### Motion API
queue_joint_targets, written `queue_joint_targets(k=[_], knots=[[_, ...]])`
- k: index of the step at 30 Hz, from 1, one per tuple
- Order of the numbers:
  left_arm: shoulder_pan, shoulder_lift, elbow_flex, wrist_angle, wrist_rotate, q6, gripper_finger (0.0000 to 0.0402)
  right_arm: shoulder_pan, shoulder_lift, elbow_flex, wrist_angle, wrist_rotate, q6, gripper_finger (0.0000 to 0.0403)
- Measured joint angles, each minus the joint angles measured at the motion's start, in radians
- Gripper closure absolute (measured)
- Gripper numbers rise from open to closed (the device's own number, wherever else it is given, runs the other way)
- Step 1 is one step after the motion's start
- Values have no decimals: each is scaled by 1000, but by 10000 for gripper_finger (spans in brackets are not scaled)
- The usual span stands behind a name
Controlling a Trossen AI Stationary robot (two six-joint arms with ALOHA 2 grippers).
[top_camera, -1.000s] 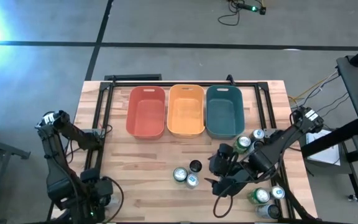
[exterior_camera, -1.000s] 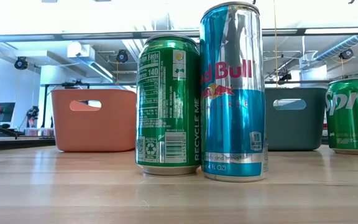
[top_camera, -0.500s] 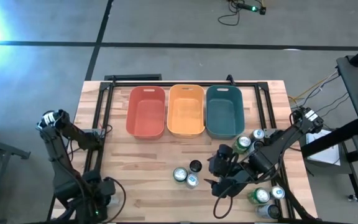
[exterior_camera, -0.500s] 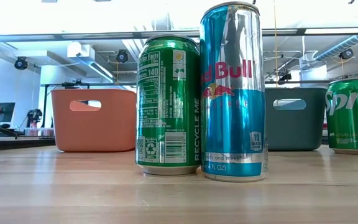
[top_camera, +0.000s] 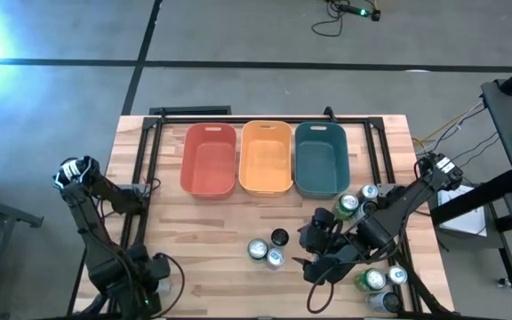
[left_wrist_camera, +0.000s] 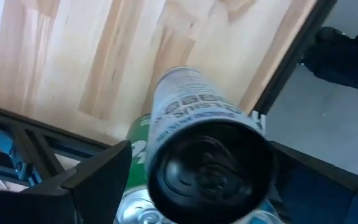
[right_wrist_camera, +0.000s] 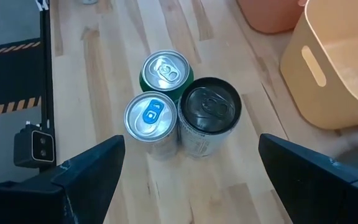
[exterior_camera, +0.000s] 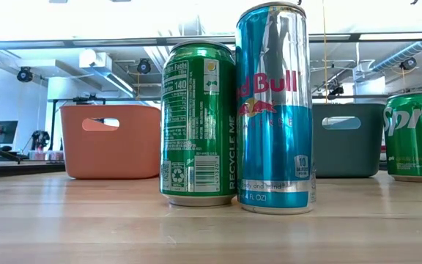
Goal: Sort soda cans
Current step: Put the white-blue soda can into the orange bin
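**Right end effector open over three-can cluster**

My right end effector point(top_camera: 308, 264), fingers apart, hovers near green can point(right_wrist_camera: 165, 71), blue-tabbed can point(right_wrist_camera: 150, 119), black can point(right_wrist_camera: 209, 112), touching upright on wood bench point(right_wrist_camera: 114, 37). Left end effector point(top_camera: 145, 284) is open over a black-topped can point(left_wrist_camera: 207, 155); only its wrist view shows this.

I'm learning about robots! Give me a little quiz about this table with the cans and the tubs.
1. True or false: the yellow tub sits between the red tub and the teal tub.
2. How many cans stand huddled together in front of the open right gripper? A two, B three, C five.
3. Fill in the gap: in the low view, the green can stands right beside a taller ___ one.
Key: 1 true; 2 B; 3 blue, the blue can.
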Motion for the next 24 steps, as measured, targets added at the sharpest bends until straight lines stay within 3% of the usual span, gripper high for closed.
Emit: queue_joint_targets(k=[7,15,20,24], knots=[[0,-1,-29,34,0,0,64,0,0,0,0,-10,28,37],[5,-2,-29,40,0,-17,162,0,0,1,0,-28,23,37],[24,-6,-6,9,5,-23,163,0,0,1,0,-27,19,37],[66,-44,96,-90,-38,-12,163,-1,0,1,0,-26,20,37]])
